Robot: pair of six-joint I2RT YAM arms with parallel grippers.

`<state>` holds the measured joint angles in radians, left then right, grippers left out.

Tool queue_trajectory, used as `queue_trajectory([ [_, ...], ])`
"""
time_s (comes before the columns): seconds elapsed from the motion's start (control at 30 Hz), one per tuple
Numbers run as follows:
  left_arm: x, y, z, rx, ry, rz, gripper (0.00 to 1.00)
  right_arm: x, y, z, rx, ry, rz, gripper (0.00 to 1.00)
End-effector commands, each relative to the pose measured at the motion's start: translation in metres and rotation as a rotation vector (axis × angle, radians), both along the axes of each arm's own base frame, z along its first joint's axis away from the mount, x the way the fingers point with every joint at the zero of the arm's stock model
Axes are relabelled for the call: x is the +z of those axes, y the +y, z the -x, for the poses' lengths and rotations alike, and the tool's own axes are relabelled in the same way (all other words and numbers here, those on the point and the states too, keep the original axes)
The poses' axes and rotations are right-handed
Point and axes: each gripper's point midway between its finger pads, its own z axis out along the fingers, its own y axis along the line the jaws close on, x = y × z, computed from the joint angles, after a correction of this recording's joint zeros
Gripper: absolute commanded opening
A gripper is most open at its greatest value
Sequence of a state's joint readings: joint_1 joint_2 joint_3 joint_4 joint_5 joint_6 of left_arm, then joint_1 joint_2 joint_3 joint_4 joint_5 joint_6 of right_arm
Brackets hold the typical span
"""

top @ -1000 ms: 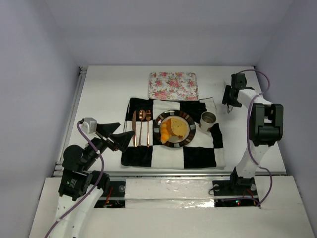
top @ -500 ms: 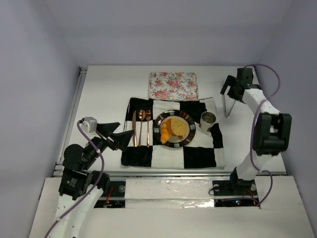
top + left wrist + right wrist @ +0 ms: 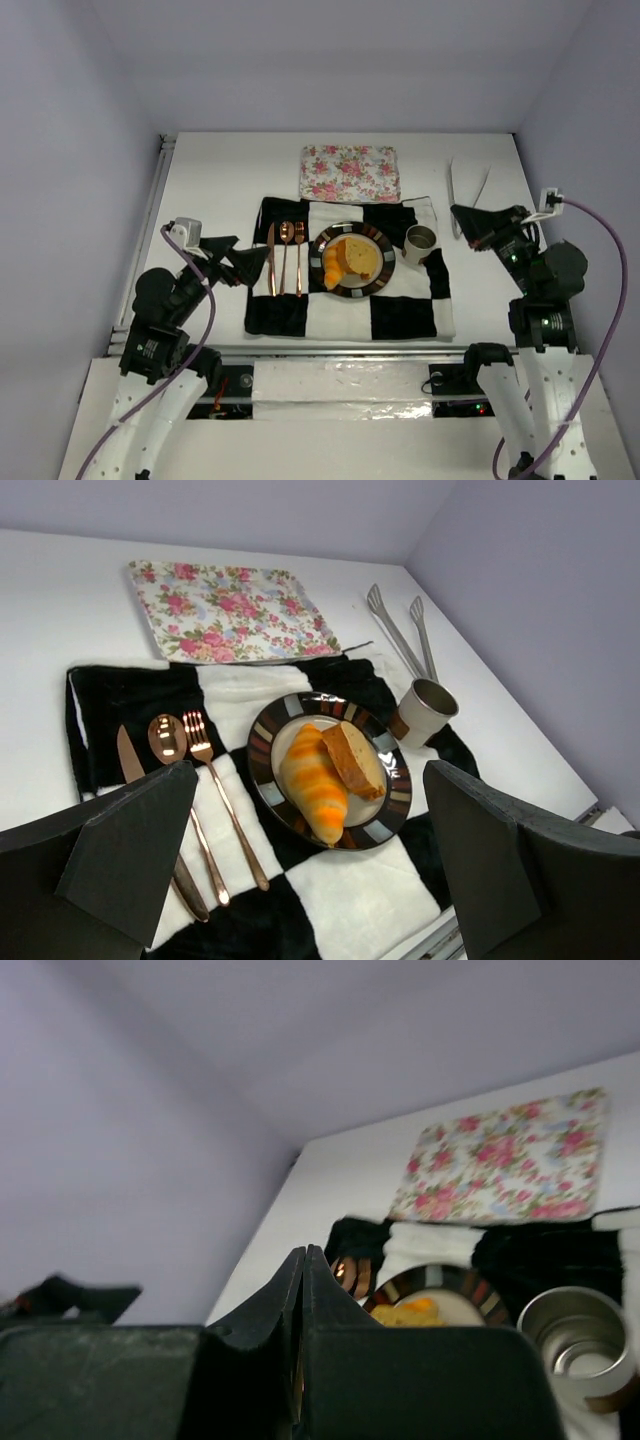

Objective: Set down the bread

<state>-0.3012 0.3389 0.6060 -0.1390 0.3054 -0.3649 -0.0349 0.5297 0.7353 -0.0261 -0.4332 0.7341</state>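
Note:
The bread lies on the striped plate (image 3: pixel 377 280) on the checked cloth: an orange croissant (image 3: pixel 331 264) on the left, a tan slice (image 3: pixel 361 257) on the right. The left wrist view shows the croissant (image 3: pixel 314 782) beside the slice (image 3: pixel 353 759) on the plate (image 3: pixel 262 750). My left gripper (image 3: pixel 245 262) hovers left of the cloth, open and empty, pointing at the plate. My right gripper (image 3: pixel 462 214) is right of the cup, shut on nothing. From the right wrist I see the shut jaws (image 3: pixel 304 1255) hiding most of the plate (image 3: pixel 440 1282).
Metal tongs (image 3: pixel 468 190) lie on the table at the right back. A metal cup (image 3: pixel 420 240) stands right of the plate. A knife, spoon and fork (image 3: pixel 285 255) lie left of it. A floral napkin (image 3: pixel 350 172) lies behind the cloth (image 3: pixel 400 315).
The right gripper has let go of the tongs, which now lie on the table; that arm has pulled back toward its base and its jaws have shut. The left arm shifted slightly.

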Motion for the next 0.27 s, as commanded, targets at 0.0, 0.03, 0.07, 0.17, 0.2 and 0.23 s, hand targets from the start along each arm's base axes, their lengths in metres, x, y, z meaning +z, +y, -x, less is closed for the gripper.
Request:
queue_trajectory([
  [0.0,0.05,0.002,0.001,0.004,-0.139,0.01,0.99,-0.023,0.031,0.031,0.216,0.072,-0.004,0.0],
  [0.03,0.052,0.002,0.001,0.004,-0.142,0.009,0.99,-0.025,0.036,0.039,0.255,0.072,-0.001,0.0],
  [0.07,0.057,0.002,0.003,0.003,-0.153,0.011,0.99,-0.026,0.038,0.046,0.269,0.063,-0.002,0.0],
  [0.17,0.055,0.001,0.002,0.0,-0.154,0.005,0.99,-0.027,0.046,0.056,0.329,0.055,-0.011,0.0],
  [0.2,0.052,0.001,0.001,0.0,-0.148,0.001,0.99,-0.028,0.047,0.056,0.342,0.061,-0.015,0.0],
  [0.23,0.049,0.002,0.0,0.006,-0.138,-0.003,0.99,-0.029,0.05,0.058,0.365,0.066,-0.016,0.0],
])
